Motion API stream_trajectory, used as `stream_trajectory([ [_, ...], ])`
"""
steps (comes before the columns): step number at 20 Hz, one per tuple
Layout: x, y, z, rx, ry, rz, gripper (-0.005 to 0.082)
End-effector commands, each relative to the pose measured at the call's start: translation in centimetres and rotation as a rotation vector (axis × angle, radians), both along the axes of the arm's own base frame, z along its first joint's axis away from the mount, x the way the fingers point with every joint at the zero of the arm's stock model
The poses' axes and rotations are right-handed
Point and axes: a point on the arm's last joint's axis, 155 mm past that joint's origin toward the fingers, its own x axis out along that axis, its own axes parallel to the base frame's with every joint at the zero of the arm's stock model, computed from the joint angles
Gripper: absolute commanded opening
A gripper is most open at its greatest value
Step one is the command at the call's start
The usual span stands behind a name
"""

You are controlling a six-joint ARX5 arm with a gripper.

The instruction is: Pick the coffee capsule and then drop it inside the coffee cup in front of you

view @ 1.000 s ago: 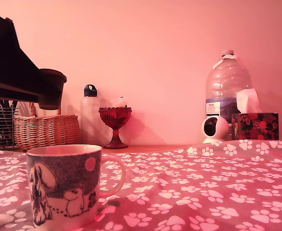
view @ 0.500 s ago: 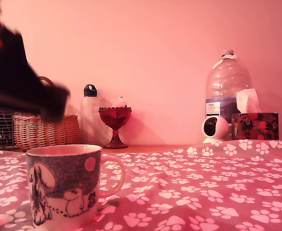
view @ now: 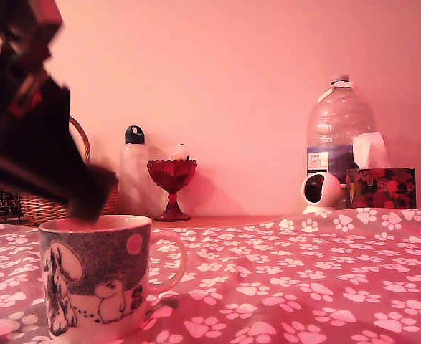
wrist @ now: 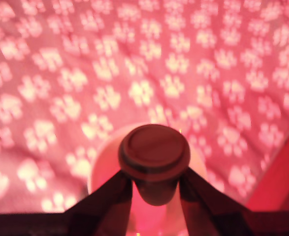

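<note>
My gripper (wrist: 155,189) directly above the coffee cup (view: 95,276), jaws clamped on the coffee capsule (wrist: 154,152), paw-print cloth covering my table (view: 325,279)

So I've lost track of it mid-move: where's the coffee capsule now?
The coffee capsule is held between the gripper's fingers, directly over the coffee cup's open mouth at the exterior view's lower left.
</note>
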Motion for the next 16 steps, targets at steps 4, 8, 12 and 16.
stream_trajectory([
  [4, 0.12, -0.48, 0.37, 0.053, 0.034, -0.012, 0.016],
  [8, 0.28, -0.64, 0.84, 0.047, 0.03, -0.012, 0.016],
  [12, 0.28, -0.65, 0.85, 0.047, 0.029, -0.012, 0.016],
  [16, 0.28, -0.63, 0.84, 0.048, 0.03, -0.012, 0.016],
])
